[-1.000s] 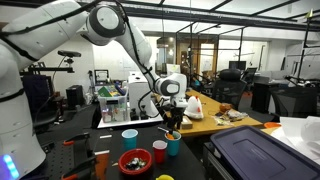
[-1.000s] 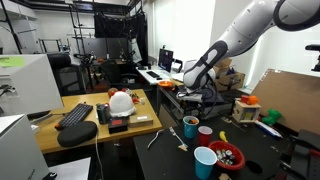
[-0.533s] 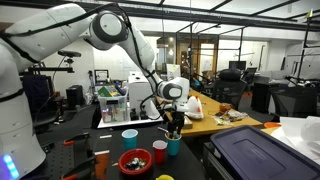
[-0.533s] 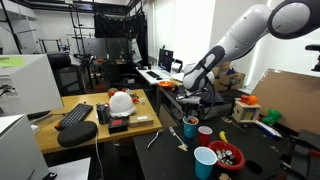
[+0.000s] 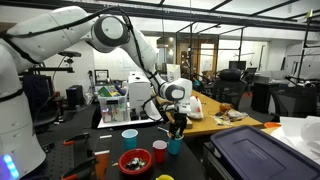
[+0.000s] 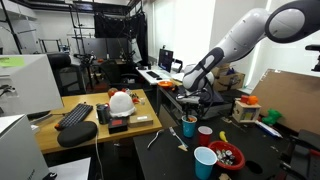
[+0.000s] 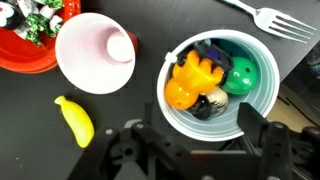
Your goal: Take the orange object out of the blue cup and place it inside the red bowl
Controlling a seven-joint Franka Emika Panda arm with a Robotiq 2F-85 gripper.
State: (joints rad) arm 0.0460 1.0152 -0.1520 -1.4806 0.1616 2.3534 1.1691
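Claw (image 7: 192, 150) spread wide above the blue cup (image 7: 266, 80) on a black table (image 7: 140, 110).
Orange object (image 7: 185, 85) inside; red bowl (image 7: 22, 62) close by; wooden desk (image 6: 145, 121) behind, cluttered lab.

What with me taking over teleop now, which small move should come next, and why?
Probably ease the open claw straight down toward the orange object. It lies in the blue cup, beside a green ball, and the claw hangs above the cup, not yet gripping anything.
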